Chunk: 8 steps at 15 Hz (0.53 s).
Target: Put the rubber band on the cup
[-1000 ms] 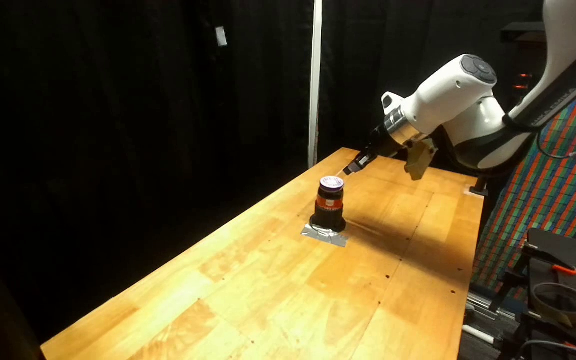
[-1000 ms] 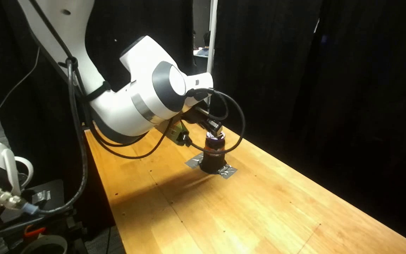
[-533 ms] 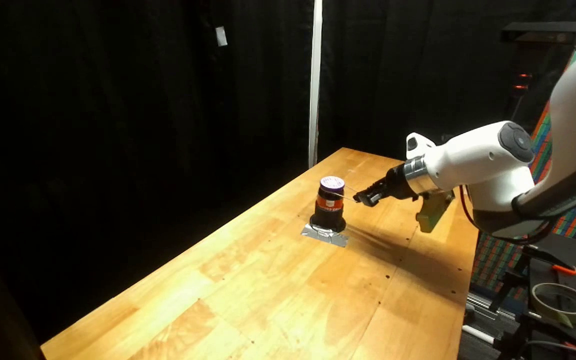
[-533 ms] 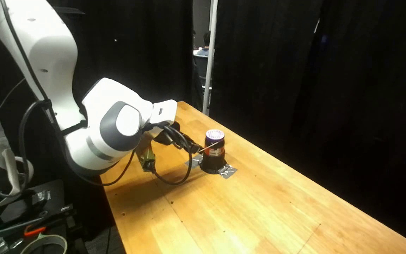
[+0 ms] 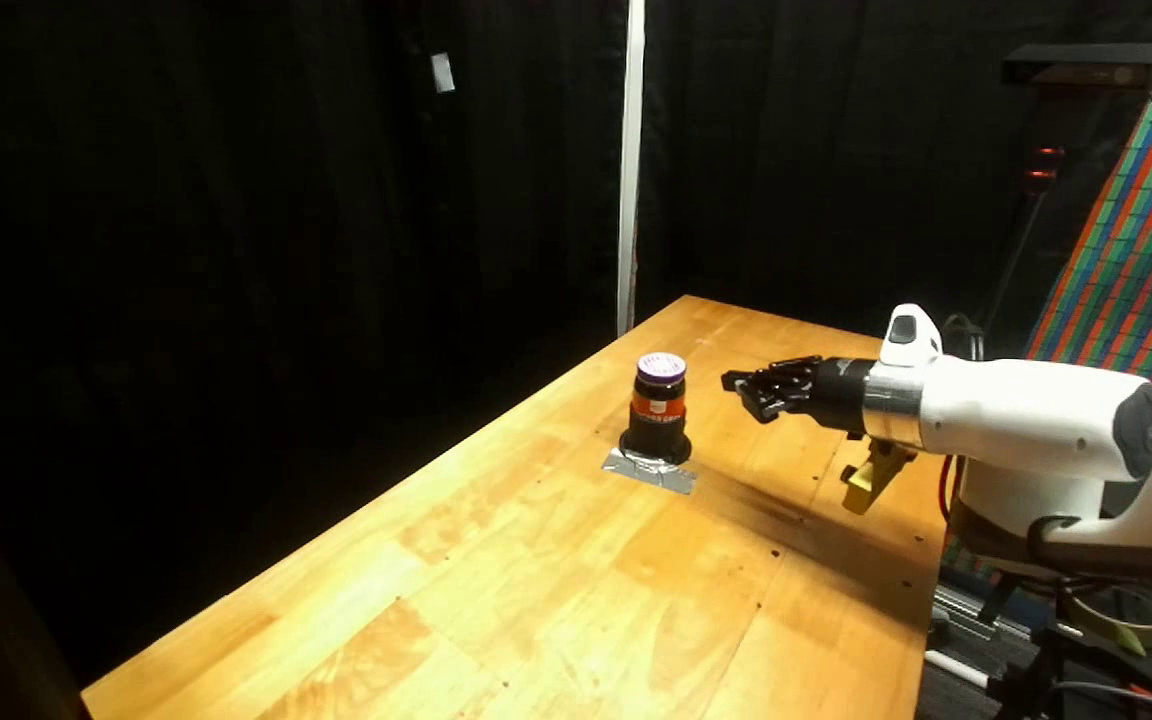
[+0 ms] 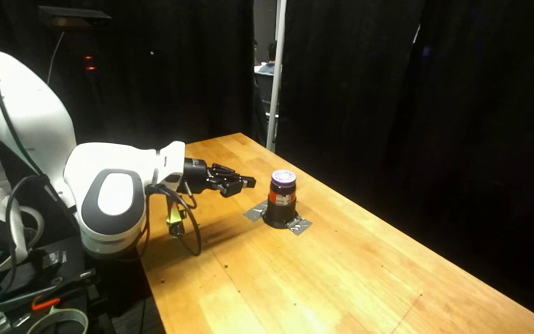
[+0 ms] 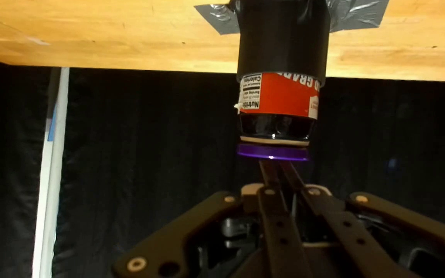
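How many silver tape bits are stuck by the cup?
2 show: in the wrist view, one tape bit left of the cup in the picture, another tape bit right of it. Others may hide behind it.

Free gap between jaws and upright cup [image 6: 282, 200], open air overhead, curtain [image 6: 364, 93] beyond table [image 6: 332, 269]

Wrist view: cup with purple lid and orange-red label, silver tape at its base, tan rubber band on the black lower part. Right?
One thing off: the tan rubber band isn't on the black lower part. The wrist view shows it on the cup between the purple lid and the orange-red label. The rest holds.
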Available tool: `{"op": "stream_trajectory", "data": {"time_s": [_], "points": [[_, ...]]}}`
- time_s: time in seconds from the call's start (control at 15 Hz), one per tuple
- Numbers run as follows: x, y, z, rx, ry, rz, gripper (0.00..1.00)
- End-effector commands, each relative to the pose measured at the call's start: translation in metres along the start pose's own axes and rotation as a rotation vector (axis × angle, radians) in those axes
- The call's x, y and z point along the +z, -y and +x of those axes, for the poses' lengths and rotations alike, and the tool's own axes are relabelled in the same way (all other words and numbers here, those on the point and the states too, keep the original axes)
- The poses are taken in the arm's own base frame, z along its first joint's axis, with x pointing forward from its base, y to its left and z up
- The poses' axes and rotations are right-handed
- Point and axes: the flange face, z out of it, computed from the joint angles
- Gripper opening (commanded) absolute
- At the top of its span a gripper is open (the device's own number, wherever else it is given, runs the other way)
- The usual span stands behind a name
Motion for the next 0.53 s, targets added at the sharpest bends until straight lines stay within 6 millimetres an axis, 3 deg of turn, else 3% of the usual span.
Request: {"op": "stream_trajectory", "data": {"time_s": [0.0, 0.13, 0.2, 0.33, 0.47], "points": [[-0.013, 0.003, -0.012, -0.018, -0.127, -0.007, 0.11], [-0.019, 0.001, -0.018, -0.025, -0.157, -0.045, 0.1], [-0.02, 0.001, -0.017, -0.046, -0.161, -0.043, 0.36], [-0.016, -0.003, -0.003, -0.113, -0.11, -0.021, 0.42], [-0.01, -0.015, 0.017, -0.208, -0.003, -0.026, 0.58]]}}
